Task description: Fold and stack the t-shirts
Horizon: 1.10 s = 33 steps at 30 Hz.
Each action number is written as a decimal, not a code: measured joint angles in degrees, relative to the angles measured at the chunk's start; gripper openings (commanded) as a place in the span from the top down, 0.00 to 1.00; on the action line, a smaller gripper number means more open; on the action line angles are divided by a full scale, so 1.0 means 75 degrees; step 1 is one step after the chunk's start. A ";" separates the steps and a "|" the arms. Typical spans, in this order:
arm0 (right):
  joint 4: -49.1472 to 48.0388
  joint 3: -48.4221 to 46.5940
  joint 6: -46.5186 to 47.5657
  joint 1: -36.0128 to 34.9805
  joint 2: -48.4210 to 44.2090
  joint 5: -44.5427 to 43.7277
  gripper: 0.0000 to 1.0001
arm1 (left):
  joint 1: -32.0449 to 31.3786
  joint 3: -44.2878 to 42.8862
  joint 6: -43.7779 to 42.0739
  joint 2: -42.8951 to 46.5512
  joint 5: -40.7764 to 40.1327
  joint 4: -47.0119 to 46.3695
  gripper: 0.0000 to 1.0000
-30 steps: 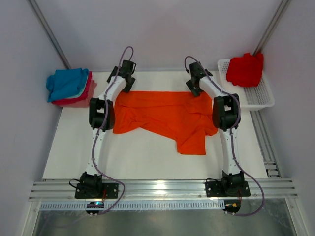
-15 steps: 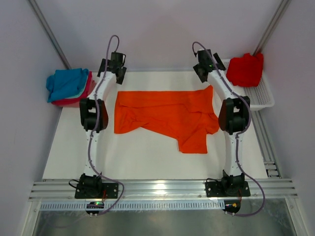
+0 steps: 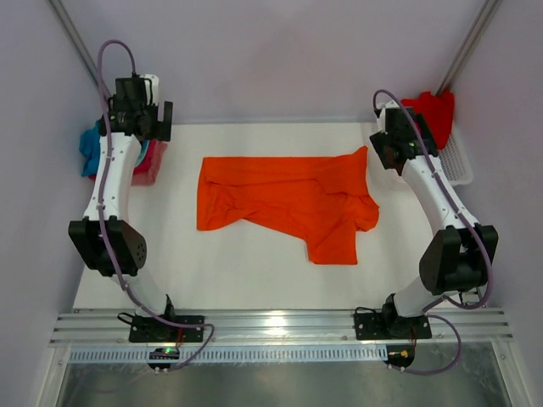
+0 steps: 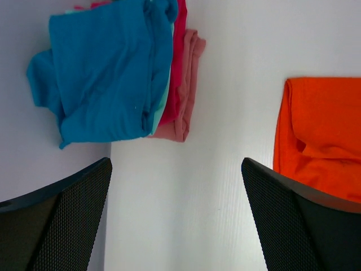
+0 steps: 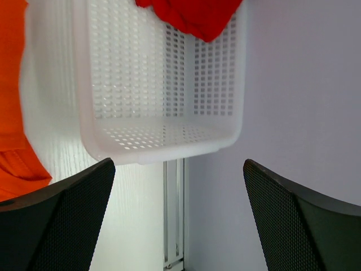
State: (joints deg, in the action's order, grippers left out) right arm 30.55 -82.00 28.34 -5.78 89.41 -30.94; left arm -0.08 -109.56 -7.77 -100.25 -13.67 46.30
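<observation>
Orange t-shirt (image 3: pixel 284 199) spread flat. Left gripper (image 4: pixel 176 217) left of it, right gripper (image 5: pixel 179 217) right, both gaping wide, empty.

We find the scene bright and even, lit softly from overhead. The table (image 3: pixel 254 263) comes out almost pure white, its texture washed away, and the shadows under the arms are faint and soft-edged. A hard glare patch sits on the metal rail (image 3: pixel 276 321) at the near edge. The orange shirt (image 3: pixel 280 199) is strongly saturated, yet we can read its folds. In the wrist views the left fingers (image 4: pixel 56 226) and right fingers (image 5: pixel 56 226) are dark and slightly soft, being so close. The basket (image 5: pixel 163 138) glows nearly overexposed along its near wall.
</observation>
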 measured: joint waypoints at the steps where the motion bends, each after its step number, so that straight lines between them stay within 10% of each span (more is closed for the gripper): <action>1: 0.0085 0.0029 -0.0154 0.0172 0.0052 -0.0041 0.01 | 0.0128 0.0114 0.0085 -0.0047 0.0096 0.0038 0.01; 11: 0.0187 -0.0565 -0.1239 0.0615 0.0058 0.0041 0.01 | 0.0749 0.0425 0.0446 -0.0699 0.0991 0.0583 0.01; 23: 0.0309 0.3136 -0.0198 0.0583 -0.3112 0.3952 0.01 | 0.0871 0.0283 -0.0498 -0.0627 0.4258 0.2503 0.01; 33: 0.0758 0.4301 0.0941 0.0428 -0.4409 0.6543 0.00 | 0.0839 0.4398 -0.1556 0.2728 0.5289 0.1839 0.01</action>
State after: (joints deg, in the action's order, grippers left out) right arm 36.23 -49.74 35.40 -2.57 56.34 18.13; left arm 6.22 -76.58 -19.44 -79.79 26.00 60.10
